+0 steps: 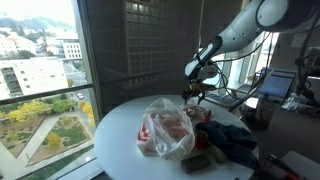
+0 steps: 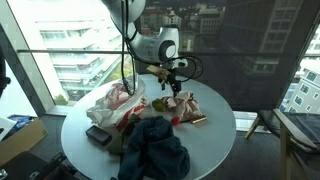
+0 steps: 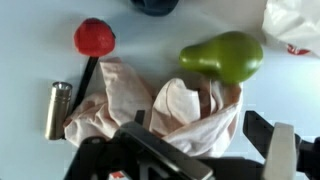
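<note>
Wrist view: a dark blue rounded object (image 3: 155, 5) is cut off by the top edge, so only its lower rim shows. A white plastic bag with red print (image 3: 293, 25) is clipped by the upper right corner. The black gripper (image 3: 200, 135) runs off the bottom edge and hides the lower part of the crumpled cream cloth (image 3: 170, 105). In an exterior view, the small items at frame centre (image 2: 178, 106) are too small to tell apart.

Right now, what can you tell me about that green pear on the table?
The green pear has smooth, slightly glossy skin with a soft highlight. Whether it is real or plastic is hard to tell. It lies on its side on the pale table, whole and unmarked. Its lower edge rests against the crumpled pinkish cloth. The open pincer hangs above, not touching it.
</note>
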Tool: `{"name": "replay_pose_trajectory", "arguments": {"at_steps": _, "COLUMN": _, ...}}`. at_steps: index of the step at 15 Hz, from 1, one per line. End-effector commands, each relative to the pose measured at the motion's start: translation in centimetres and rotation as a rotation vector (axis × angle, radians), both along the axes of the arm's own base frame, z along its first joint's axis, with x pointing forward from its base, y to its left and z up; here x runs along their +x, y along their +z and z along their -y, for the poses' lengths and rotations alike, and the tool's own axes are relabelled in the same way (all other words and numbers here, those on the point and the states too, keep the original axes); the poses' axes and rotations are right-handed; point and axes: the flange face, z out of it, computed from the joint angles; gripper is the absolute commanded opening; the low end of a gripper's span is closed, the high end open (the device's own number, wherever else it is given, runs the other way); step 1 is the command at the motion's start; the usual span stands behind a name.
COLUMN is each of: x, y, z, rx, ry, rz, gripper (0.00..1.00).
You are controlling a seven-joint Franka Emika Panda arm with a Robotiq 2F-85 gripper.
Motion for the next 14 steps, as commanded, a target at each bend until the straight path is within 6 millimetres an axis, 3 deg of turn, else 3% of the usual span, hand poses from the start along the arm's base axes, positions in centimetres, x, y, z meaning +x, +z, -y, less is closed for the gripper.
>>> {"name": "replay_pose_trajectory", "arguments": {"at_steps": 1, "x": 3.5, "y": -0.3, "z": 2.5, "rx": -0.089, "ry": -0.117, "rz": 0.044, "gripper": 1.00}}
{"name": "replay_pose_trajectory", "arguments": {"at_steps": 7, "x": 6.9, "y": -3.8, "z": 6.7, "rx": -0.117, "ry": -0.140, "rz": 0.135, "gripper": 1.00}}
{"name": "replay_pose_trajectory", "arguments": {"at_steps": 11, "x": 8.4, "y": -5.7, "z": 7.5, "rx": -0.078, "ry": -0.155, "rz": 0.177, "gripper": 1.00}}
{"name": "replay_pose_trajectory", "arguments": {"at_steps": 14, "x": 8.1, "y": -7.6, "z": 7.2, "rx": 0.006, "ry": -0.202, "rz": 0.131, "gripper": 1.00}}
